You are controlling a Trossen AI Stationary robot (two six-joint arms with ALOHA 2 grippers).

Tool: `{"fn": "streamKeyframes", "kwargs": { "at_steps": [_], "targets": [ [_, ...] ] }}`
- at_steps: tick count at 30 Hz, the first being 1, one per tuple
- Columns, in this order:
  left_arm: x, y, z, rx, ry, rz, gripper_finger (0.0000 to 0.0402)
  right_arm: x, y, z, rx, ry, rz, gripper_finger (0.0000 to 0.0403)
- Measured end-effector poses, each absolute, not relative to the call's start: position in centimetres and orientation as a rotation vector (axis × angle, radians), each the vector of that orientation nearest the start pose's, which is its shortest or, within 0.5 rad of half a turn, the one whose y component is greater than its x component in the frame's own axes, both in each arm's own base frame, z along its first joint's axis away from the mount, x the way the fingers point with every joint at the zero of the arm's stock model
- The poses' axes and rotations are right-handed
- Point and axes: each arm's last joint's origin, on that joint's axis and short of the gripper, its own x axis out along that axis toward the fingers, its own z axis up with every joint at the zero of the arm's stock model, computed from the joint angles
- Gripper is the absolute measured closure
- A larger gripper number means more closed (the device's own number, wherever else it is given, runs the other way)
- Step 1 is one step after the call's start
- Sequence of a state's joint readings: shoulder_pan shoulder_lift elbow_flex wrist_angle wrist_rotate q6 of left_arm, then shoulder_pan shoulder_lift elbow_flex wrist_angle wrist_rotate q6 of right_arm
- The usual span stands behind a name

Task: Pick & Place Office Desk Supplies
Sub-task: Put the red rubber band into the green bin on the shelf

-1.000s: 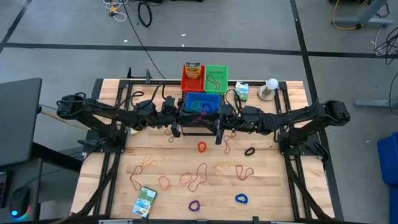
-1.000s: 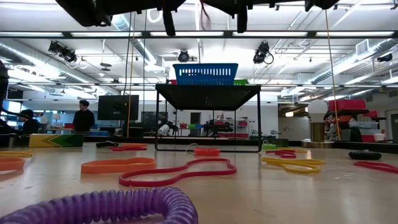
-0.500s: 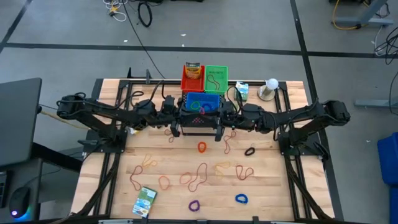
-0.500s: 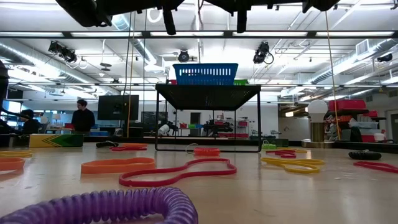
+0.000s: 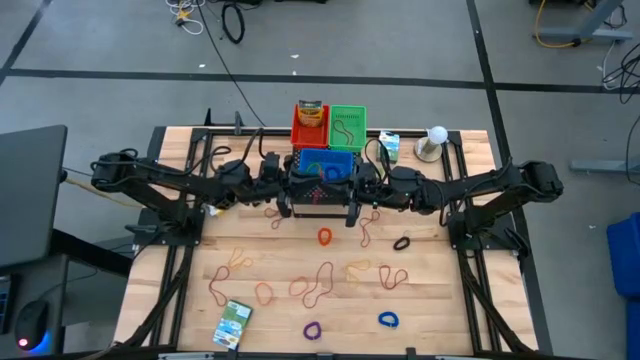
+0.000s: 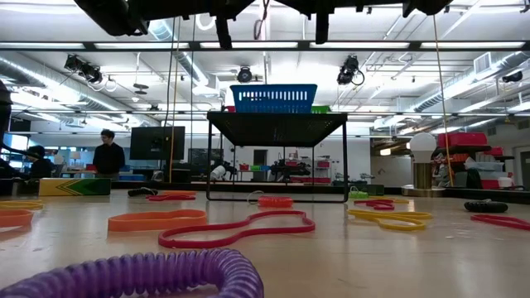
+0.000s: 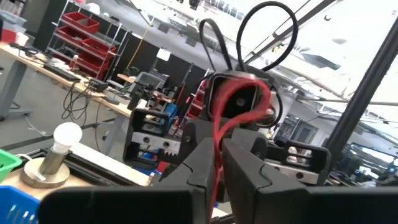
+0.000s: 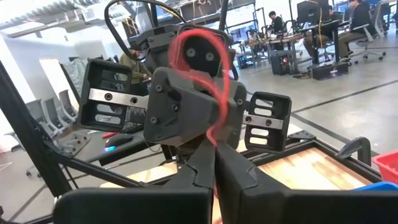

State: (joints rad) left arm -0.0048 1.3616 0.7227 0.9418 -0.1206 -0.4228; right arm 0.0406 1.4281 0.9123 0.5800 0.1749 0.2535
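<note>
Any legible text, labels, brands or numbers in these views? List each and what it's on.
No text can be read in any view.
Print on the green-white box near the table's front edge: too small to read.
Print on the second green-white box beside the white ball: too small to read.
Label on the yellow item in the red basket: blurred.

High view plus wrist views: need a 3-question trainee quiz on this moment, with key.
1. True or false: the green-white box at the near edge lies in the blue basket.
2. What colour is the rubber band pinched in the right pincer? A red, B purple, C black.
3. Fill in: the white ball stands on the robot's ____ side.
Key: 1 false; 2 A; 3 right.
</note>
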Motion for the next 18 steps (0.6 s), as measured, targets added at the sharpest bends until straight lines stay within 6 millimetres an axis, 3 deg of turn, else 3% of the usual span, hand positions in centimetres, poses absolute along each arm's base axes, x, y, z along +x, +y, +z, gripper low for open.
{"fn": "streamKeyframes", "kwargs": {
  "at_steps": [8, 15, 18],
  "targets": [
    [27.4, 1.0, 30.4, -0.419, -0.273, 0.112, 0.0313, 32.0, 0.2, 30.3, 0.263, -0.088, -0.154, 0.0399],
    [24.1, 1.7, 32.0, -0.359, -0.194, 0.281, 0.0267, 31.2, -0.8, 31.5, 0.262, -0.128, -0.182, 0.0400],
    [22.6, 1.7, 32.7, -0.314, -0.167, 0.304, 0.0265, 30.4, -2.0, 32.4, 0.262, -0.160, -0.218, 0.0400]
  ]
}}
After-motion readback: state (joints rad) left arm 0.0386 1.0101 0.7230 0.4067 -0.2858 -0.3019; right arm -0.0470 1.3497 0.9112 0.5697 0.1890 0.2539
